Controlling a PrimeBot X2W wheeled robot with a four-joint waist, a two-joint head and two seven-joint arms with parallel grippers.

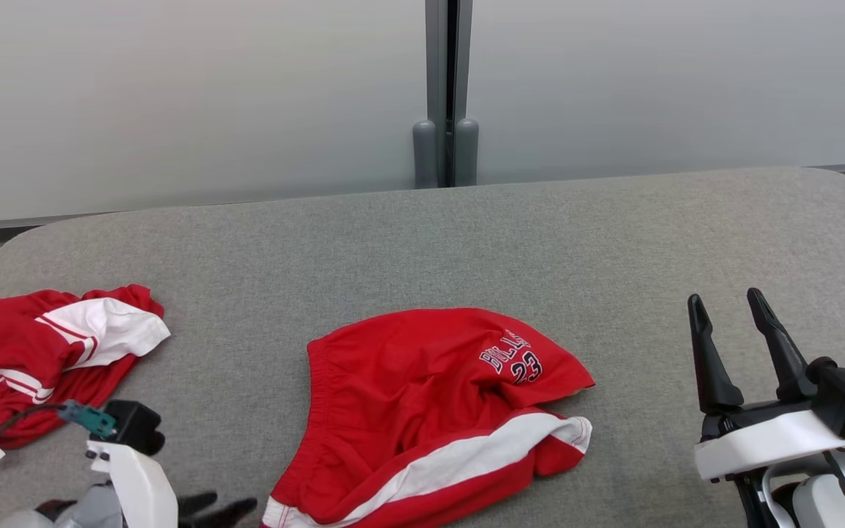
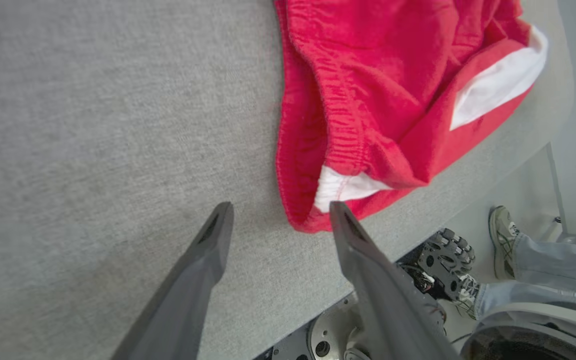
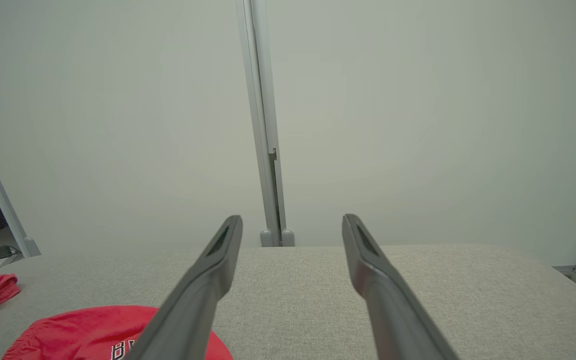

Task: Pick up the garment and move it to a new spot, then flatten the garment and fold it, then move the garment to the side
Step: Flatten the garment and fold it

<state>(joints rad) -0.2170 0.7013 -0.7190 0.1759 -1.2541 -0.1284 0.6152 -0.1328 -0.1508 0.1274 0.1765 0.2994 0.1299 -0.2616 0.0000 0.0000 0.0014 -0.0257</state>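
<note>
A grey fabric table [image 1: 422, 242] with rounded far corners is set against a pale wall [image 1: 173, 95], which is split by a grey post [image 1: 446, 88] with two little caps at its foot. A crumpled red-and-white cloth [image 1: 34, 352] can be seen at the table's left edge. Past the near edge, a person's sneaker [image 2: 502, 240] and pale trouser leg [image 2: 553, 255] can be made out on the floor.

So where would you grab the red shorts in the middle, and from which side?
Probably the waistband corner of the red shorts, coming from the robot's left with the open left tool: that gathered edge faces it, lies doubled and thick, close ahead of it.
</note>
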